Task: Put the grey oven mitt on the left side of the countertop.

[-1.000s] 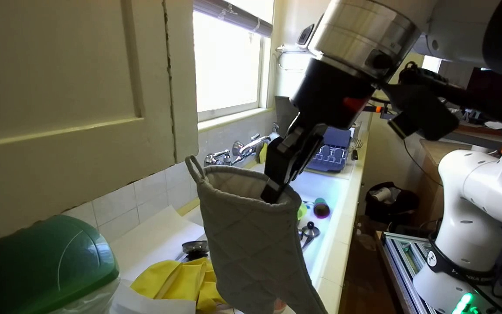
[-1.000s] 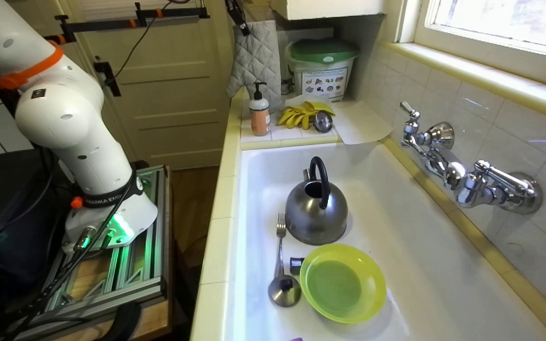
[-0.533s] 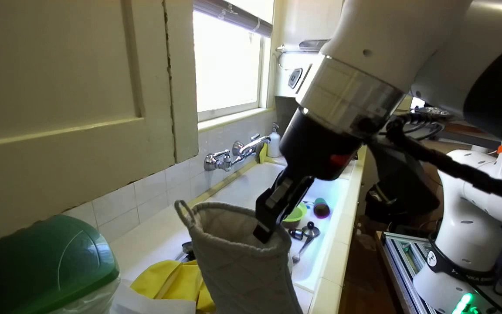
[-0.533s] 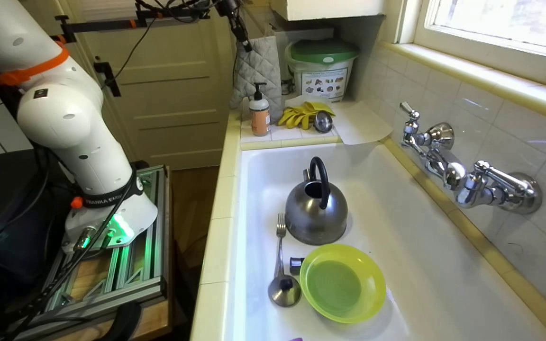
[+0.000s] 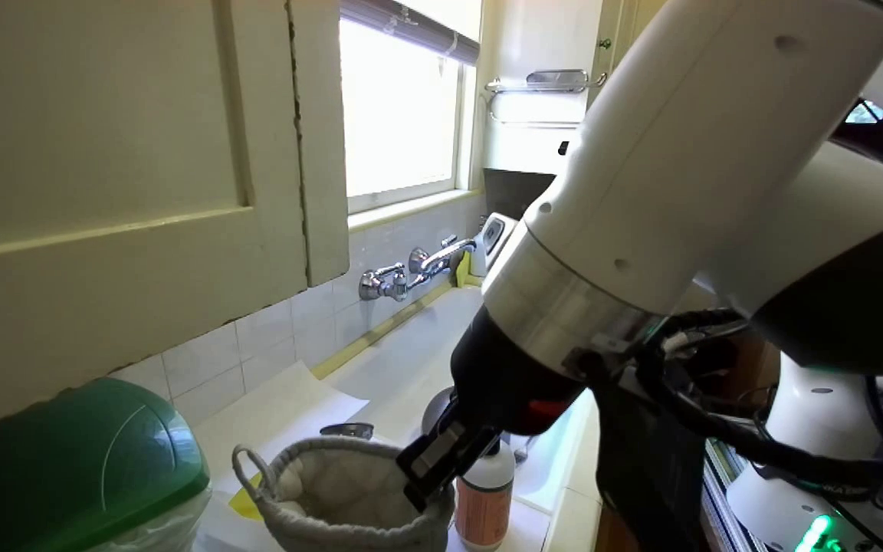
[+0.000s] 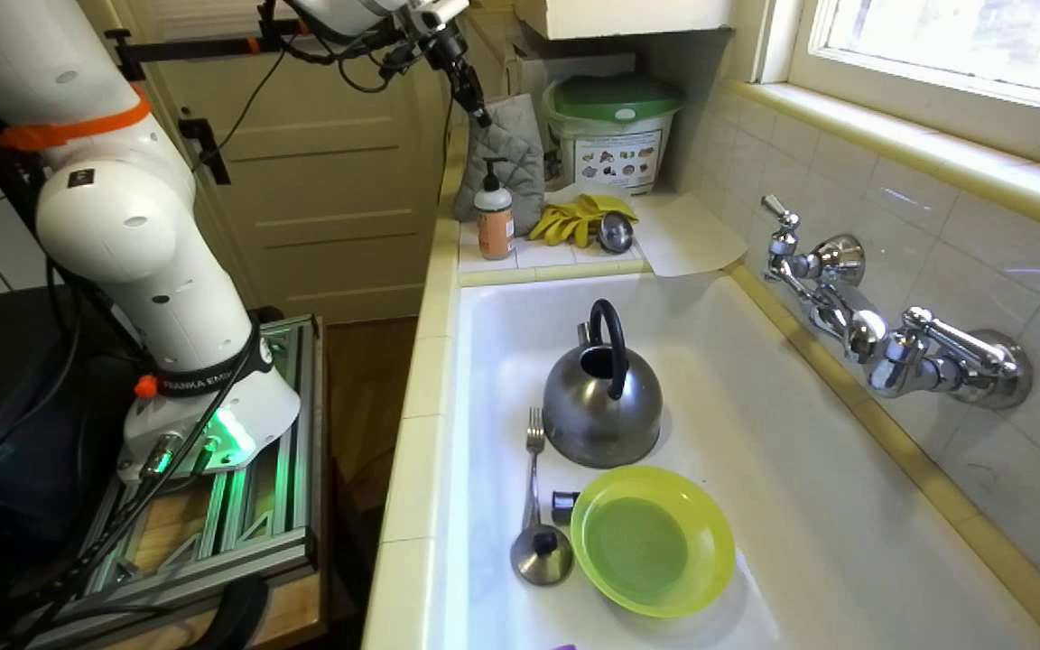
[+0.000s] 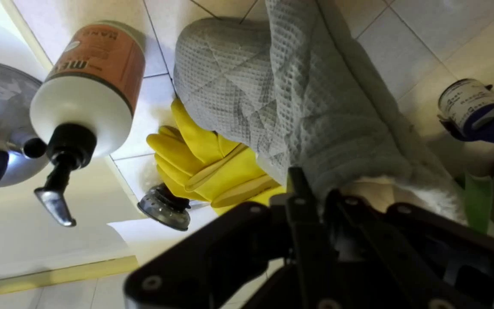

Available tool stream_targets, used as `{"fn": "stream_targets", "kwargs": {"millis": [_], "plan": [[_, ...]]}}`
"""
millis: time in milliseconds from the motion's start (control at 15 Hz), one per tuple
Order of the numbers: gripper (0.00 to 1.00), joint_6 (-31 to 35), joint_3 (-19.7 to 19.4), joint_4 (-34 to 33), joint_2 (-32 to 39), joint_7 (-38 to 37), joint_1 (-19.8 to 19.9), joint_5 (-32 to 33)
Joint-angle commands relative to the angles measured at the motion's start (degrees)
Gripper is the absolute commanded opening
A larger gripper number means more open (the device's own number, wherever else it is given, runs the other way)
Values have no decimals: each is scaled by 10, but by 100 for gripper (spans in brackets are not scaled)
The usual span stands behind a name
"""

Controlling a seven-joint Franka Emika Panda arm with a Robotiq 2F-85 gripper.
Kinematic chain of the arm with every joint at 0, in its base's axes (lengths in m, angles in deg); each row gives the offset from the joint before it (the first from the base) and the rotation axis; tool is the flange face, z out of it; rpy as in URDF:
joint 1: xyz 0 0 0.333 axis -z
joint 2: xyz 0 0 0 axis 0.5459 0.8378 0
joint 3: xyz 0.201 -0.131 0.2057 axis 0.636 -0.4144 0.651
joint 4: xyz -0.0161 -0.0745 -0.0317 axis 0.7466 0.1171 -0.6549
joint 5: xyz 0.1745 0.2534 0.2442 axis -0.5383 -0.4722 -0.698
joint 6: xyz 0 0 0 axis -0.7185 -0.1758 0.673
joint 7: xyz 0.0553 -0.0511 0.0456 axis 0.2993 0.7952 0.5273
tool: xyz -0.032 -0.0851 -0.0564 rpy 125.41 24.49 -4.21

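The fingers [image 7: 300, 201] are clenched on the cuff of the grey quilted oven mitt [image 7: 315, 120], pinching one side of it; in an exterior view the opening faces up, with the hanging loop [image 5: 252, 462] across from the grip. The mitt is nearly upright, leaning a little, at the stretch of tabletop [image 6: 543, 257] past the sink [image 6: 809, 469], close to the edge on the side of the robot arm [image 6: 114, 244]. Whether its lower end bears on the tabletop I cannot tell. On the sink side of it, near the corner where that edge meets the sink edge, an orange-labelled pump bottle [image 6: 496, 221] stands upright; the wrist view shows a gap between the two. Yellow rubber gloves [image 6: 574, 221] lie beside the mitt, near the sink edge, with a small round metal utensil [image 6: 616, 232] just beside them. A white paper sheet [image 6: 691, 235] spreads toward the tiled wall [image 6: 953, 244] and overhangs the sink edge at that corner. Farther from the sink edge stands a green-lidded bin [image 6: 619, 140], beneath a wall cupboard [image 6: 624, 16]. In the sink are a metal kettle [image 6: 606, 415], a fork [image 6: 534, 440], a metal lid [image 6: 542, 566] with a black knob and a lime-green bowl [image 6: 655, 542].
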Motion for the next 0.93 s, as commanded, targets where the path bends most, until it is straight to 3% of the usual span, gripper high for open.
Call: {"fn": "stream_targets", "kwargs": {"millis": [0, 533, 867], "plan": [[40, 19, -21, -14, 55, -70, -36, 28], [99, 47, -78, -61, 96, -113, -101, 12], [100, 53, -100, -101, 74, -119, -112, -14]]}}
